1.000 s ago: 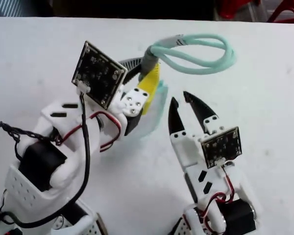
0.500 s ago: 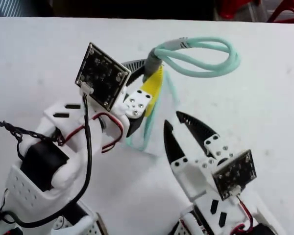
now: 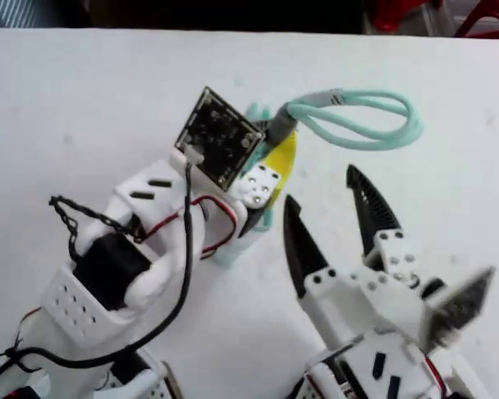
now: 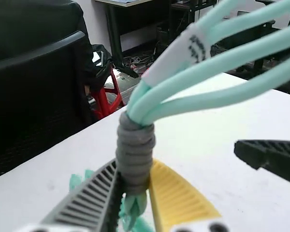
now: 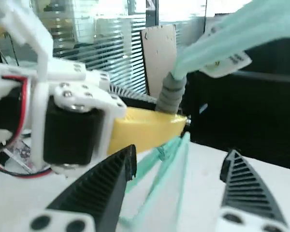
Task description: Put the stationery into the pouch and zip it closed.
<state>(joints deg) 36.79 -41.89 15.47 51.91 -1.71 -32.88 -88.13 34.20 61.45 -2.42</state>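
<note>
While the left pincer [image 3: 274, 137] is clamped, one grey finger and one yellow, on the grey collar [image 4: 135, 154] of a mint cord loop [image 3: 358, 116], the pouch [image 5: 166, 195], clear with mint edging, sits beneath it over the white counter [image 3: 83, 100], mostly hidden. The loop trails off to the pouch's right. Just right of the pouch, the right pincer [image 3: 323, 189] stands with its black fingers spread wide.

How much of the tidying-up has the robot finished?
I cannot tell if the pouch is filled or zipped, so nothing clearly looks done. In hand: the left arm's jaws are shut on the gray wrap of the pouch's mint cord; the right arm's jaws stand open beside the pouch. Left: likely filling and zipping.
</note>
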